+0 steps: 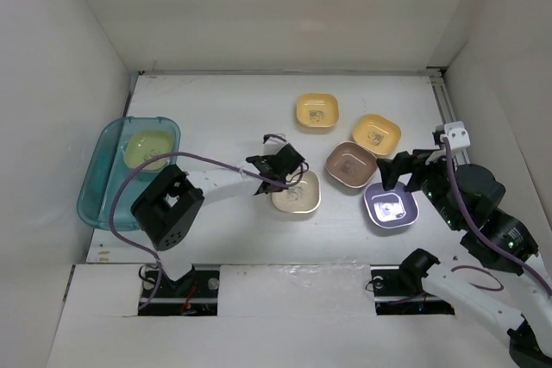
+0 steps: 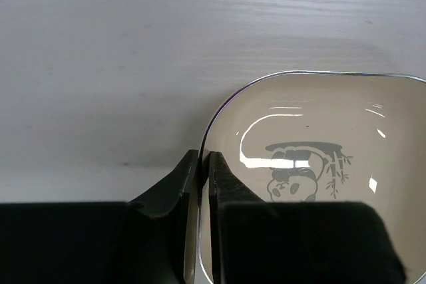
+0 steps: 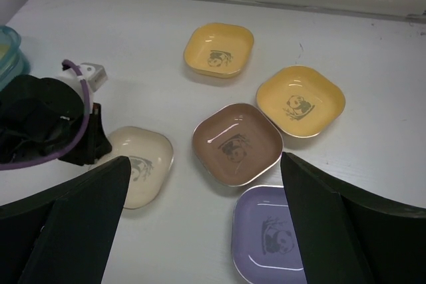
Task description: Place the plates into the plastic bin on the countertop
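The cream plate [image 2: 313, 138], near the middle of the countertop [image 1: 224, 109], is pinched at its rim by the left gripper [image 2: 204, 157]. The jaws are shut tight on the thin edge. The right gripper [image 1: 401, 171] is wide open with nothing in it, above the purple plate [image 1: 390, 205] near the right edge. The bin [image 1: 95, 187] sits at the left edge, with one yellow-green plate [image 1: 148, 148] inside. The cream plate should be lifted straight up first, so it is not dragged. It should be kept flat, since only a thin rim is held and it could slip. It should be let go low inside the bin.
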Controlling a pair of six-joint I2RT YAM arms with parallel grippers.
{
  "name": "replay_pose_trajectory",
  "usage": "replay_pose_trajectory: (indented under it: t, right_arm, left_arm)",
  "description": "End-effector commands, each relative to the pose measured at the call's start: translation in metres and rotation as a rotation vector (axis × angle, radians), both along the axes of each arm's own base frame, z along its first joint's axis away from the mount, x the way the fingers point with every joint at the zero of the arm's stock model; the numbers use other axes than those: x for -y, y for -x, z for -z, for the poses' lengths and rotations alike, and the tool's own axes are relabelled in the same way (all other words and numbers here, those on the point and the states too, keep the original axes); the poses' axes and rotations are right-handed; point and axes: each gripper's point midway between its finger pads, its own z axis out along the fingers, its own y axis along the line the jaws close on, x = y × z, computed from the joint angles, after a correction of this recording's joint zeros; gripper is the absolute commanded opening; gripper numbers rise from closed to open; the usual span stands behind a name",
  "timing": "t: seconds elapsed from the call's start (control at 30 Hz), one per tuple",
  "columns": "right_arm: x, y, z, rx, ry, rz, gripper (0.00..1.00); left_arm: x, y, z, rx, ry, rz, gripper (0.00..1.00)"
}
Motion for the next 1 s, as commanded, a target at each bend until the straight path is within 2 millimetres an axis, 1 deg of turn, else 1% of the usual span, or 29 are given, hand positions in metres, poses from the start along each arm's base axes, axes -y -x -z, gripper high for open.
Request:
replay_pose_trajectory:
  t: [0.0, 0.03, 0.07, 0.1, 0.13, 0.17, 0.2, 0.23, 0.27, 0.3, 0.33, 0.37, 0.4, 0.43, 0.47, 0.5, 0.53, 0.57, 0.63, 0.67, 0.7, 0.73, 0.77, 0.8, 0.83, 0.87, 0.9, 0.93, 0.97]
  right_arm:
    - [0.0, -0.003, -0.018, 0.062, -0.045, 0.007, 1.0]
    - [0.0, -0.003, -0.02, 0.069, -0.05, 0.007, 1.0]
    - [-0.001, -0.004, -0.019, 0.069, -0.05, 0.007, 1.0]
    - [-0.003, -0.004, -0.019, 0.069, -0.052, -0.003, 1.0]
    - [-0.007, -0.006, -0.02, 0.07, -0.055, -0.014, 1.0]
    - [-0.008, -0.007, -0.018, 0.07, -0.055, -0.014, 1.0]
    - [-0.009, -0.009, -0.016, 0.062, -0.048, -0.014, 1.0]
    - [-0.012, -0.009, -0.018, 0.068, -0.055, -0.026, 1.0]
    - [-0.016, -0.011, -0.011, 0.049, -0.044, -0.04, 1.0]
    - [-0.017, -0.011, -0.014, 0.06, -0.052, -0.04, 1.0]
    - [-0.019, -0.011, -0.017, 0.07, -0.062, -0.053, 1.0]
    - [-0.024, -0.013, -0.011, 0.053, -0.052, -0.068, 1.0]
    - [-0.027, -0.016, -0.011, 0.058, -0.055, -0.069, 1.0]
    - [-0.027, -0.017, -0.011, 0.057, -0.056, -0.07, 1.0]
    - [-0.031, -0.018, -0.011, 0.056, -0.058, -0.084, 1.0]
    - [-0.031, -0.019, -0.006, 0.047, -0.052, -0.084, 1.0]
    - [-0.035, -0.021, -0.006, 0.05, -0.043, -0.096, 1.0]
    - [-0.036, -0.023, -0.004, 0.041, -0.037, -0.096, 1.0]
    - [-0.037, -0.023, -0.003, 0.043, -0.028, -0.108, 1.0]
    - [-0.037, -0.023, -0.003, 0.046, -0.02, -0.109, 1.0]
    - [-0.039, -0.022, -0.003, 0.046, -0.021, -0.12, 1.0]
    - [-0.039, -0.022, 0.001, 0.038, -0.016, -0.12, 1.0]
    - [-0.038, -0.021, -0.001, 0.045, -0.021, -0.12, 1.0]
    - [-0.037, -0.02, 0.001, 0.042, -0.006, -0.122, 1.0]
    - [-0.036, -0.019, -0.001, 0.049, -0.011, -0.122, 1.0]
    - [-0.035, -0.018, 0.001, 0.043, 0.003, -0.123, 1.0]
    - [-0.03, -0.016, 0.002, 0.045, 0.015, -0.112, 1.0]
    - [-0.03, -0.016, -0.002, 0.052, 0.01, -0.112, 1.0]
    - [-0.028, -0.013, -0.001, 0.05, 0.012, -0.112, 1.0]
  left_arm:
    - [-0.079, 0.007, -0.012, 0.015, -0.196, -0.203, 0.0]
    - [-0.09, 0.009, -0.017, 0.015, -0.211, -0.23, 0.0]
    - [-0.096, 0.008, -0.025, 0.031, -0.195, -0.277, 0.0]
    - [-0.108, 0.002, -0.041, 0.072, -0.175, -0.33, 0.0]
    - [-0.119, 0.005, -0.049, 0.078, -0.18, -0.369, 0.0]
    - [-0.125, -0.001, -0.061, 0.109, -0.149, -0.416, 0.0]
    - [-0.143, -0.01, -0.078, 0.141, -0.099, -0.494, 0.0]
    - [-0.153, -0.021, -0.095, 0.174, -0.057, -0.545, 0.0]
    - [-0.165, -0.027, -0.106, 0.185, -0.019, -0.593, 0.0]
    - [-0.177, -0.034, -0.127, 0.229, 0.049, -0.635, 0.0]
    - [-0.203, -0.045, -0.137, 0.233, 0.101, -0.701, 0.0]
    - [-0.217, -0.054, -0.149, 0.267, 0.164, -0.751, 0.0]
    - [-0.234, -0.058, -0.158, 0.29, 0.205, -0.8, 0.0]
    - [-0.268, -0.06, -0.173, 0.333, 0.272, -0.903, 0.0]
    - [-0.285, -0.062, -0.18, 0.366, 0.313, -0.972, 0.0]
    - [-0.301, -0.063, -0.186, 0.395, 0.338, -1.029, 0.0]
    - [-0.314, -0.064, -0.188, 0.409, 0.361, -1.073, 0.0]
    - [-0.339, -0.062, -0.19, 0.437, 0.37, -1.15, 0.0]
    - [-0.356, -0.064, -0.183, 0.438, 0.38, -1.224, 0.0]
    - [-0.368, -0.067, -0.176, 0.423, 0.369, -1.268, 0.0]
    - [-0.376, -0.07, -0.177, 0.432, 0.361, -1.299, 0.0]
    - [-0.383, -0.071, -0.169, 0.416, 0.355, -1.326, 0.0]
    - [-0.387, -0.075, -0.16, 0.392, 0.357, -1.35, 0.0]
    - [-0.396, -0.073, -0.156, 0.384, 0.347, -1.376, 0.0]
    - [-0.401, -0.075, -0.153, 0.387, 0.352, -1.396, 0.0]
    - [-0.404, -0.074, -0.148, 0.383, 0.353, -1.413, 0.0]
    - [-0.412, -0.071, -0.141, 0.381, 0.356, -1.434, 0.0]
    - [-0.415, -0.072, -0.138, 0.384, 0.368, -1.429, 0.0]
    - [-0.417, -0.078, -0.141, 0.409, 0.392, -1.413, 0.0]
